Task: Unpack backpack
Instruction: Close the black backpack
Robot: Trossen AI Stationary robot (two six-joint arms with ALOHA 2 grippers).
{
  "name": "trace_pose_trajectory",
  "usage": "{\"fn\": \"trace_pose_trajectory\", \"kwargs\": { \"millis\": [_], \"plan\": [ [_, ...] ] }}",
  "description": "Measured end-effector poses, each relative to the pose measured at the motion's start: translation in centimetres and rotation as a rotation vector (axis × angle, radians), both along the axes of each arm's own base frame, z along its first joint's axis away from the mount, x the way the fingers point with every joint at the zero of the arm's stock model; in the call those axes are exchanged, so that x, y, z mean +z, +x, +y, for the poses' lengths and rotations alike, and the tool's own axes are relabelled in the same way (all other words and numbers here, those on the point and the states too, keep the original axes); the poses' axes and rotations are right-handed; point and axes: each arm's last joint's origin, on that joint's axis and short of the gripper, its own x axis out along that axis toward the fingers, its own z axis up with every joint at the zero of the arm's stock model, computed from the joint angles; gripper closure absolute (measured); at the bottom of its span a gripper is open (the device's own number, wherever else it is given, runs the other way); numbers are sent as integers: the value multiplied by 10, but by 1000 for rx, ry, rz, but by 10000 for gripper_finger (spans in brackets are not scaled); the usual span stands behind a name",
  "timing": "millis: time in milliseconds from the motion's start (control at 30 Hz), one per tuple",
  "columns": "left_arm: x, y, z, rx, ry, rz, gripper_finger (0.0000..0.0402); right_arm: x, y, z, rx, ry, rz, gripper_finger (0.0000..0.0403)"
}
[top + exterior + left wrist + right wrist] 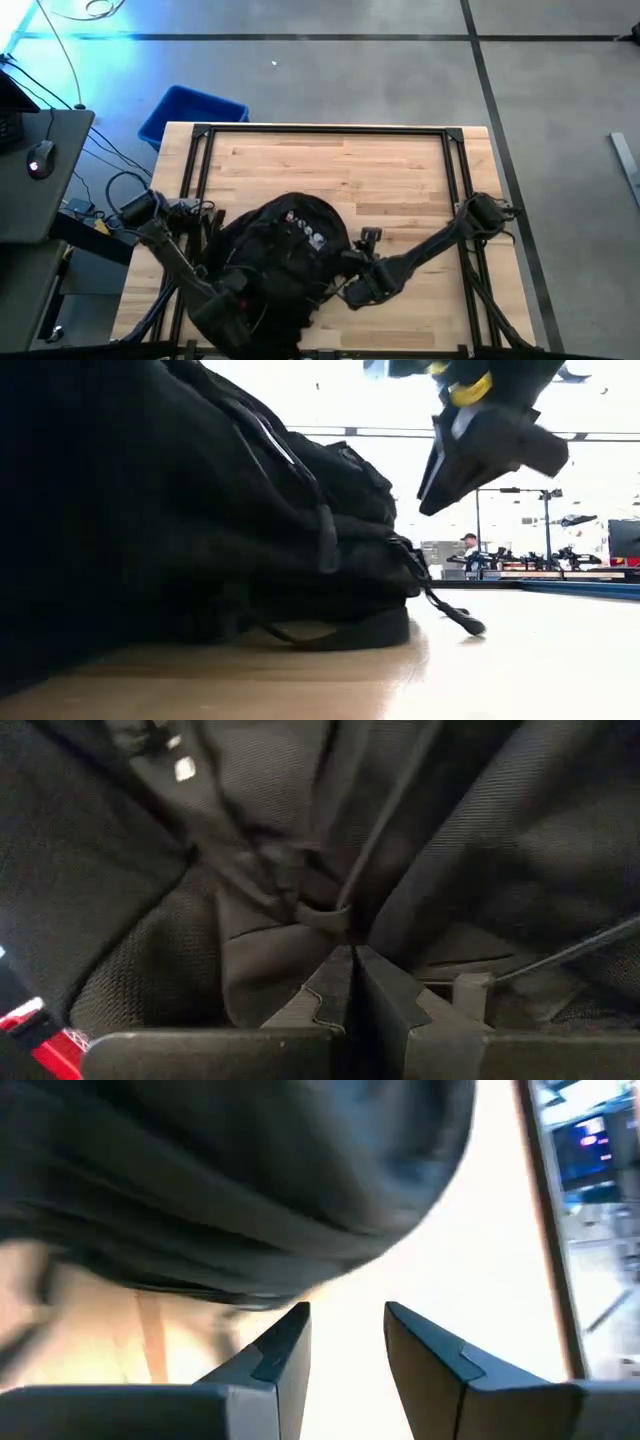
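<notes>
backpack (280, 260) lies lower centre of table (400, 175) | left gripper (352, 982) clenched on backpack fabric, lower left | right gripper (345, 1342) parted, empty, just right of backpack

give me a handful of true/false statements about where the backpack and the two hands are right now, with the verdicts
1. The backpack lies on the near left part of the wooden table. True.
2. The left hand is wide open above bare wood. False: its fingers are shut, pressed against the backpack's black fabric.
3. The right hand holds its fingers apart with nothing between them. True.
4. The right hand is buried inside the backpack. False: it is outside, just beside the backpack's right edge.
5. A blue bin sits on the floor beyond the table's far left corner. True.
6. The backpack is bright red. False: it is black, with small colourful pins on top.
</notes>
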Motion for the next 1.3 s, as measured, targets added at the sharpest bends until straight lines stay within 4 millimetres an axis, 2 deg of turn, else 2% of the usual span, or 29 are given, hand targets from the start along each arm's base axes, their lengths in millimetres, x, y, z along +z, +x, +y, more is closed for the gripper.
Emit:
{"fn": "trace_pose_trajectory", "kwargs": {
  "millis": [100, 200, 333, 400, 467, 567, 767, 867, 1000, 1133, 1233, 1300],
  "plan": [
    [1, -6, -2, 15, 38, -5, 401, 15, -14, 8, 4, -23, -51, 291],
    [7, -10, 1, 25, 93, 20, 401, 28, -22, 22, 87, 38, -70, 291],
    [12, -9, 1, 26, 108, -35, 401, 25, -14, 51, 348, 243, -47, 291],
    [14, -9, 3, 21, 117, -63, 401, 17, -6, 57, 482, 325, -75, 291],
    [14, -8, 4, 22, 136, -86, 401, 5, 2, 51, 531, 338, -128, 291],
    [9, -8, 7, 20, 183, -107, 401, -16, 14, 25, 511, 314, -192, 291],
    [-20, -13, 26, -25, 308, -42, 402, -43, 32, -32, 343, 321, -370, 291],
    [-33, -17, 37, -32, 360, 15, 401, -53, 32, -48, 279, 339, -410, 291],
    [-40, -21, 39, -17, 350, 68, 401, -57, 28, -48, 272, 384, -406, 291],
    [-38, -28, 29, -20, 304, 66, 401, -55, 24, -35, 309, 390, -396, 291],
    [-28, -33, 17, -13, 284, 41, 401, -47, 19, -26, 272, 272, -414, 291],
    [-18, -35, 8, -15, 260, -5, 402, -33, 17, -18, 295, 237, -413, 291]
  ]
}}
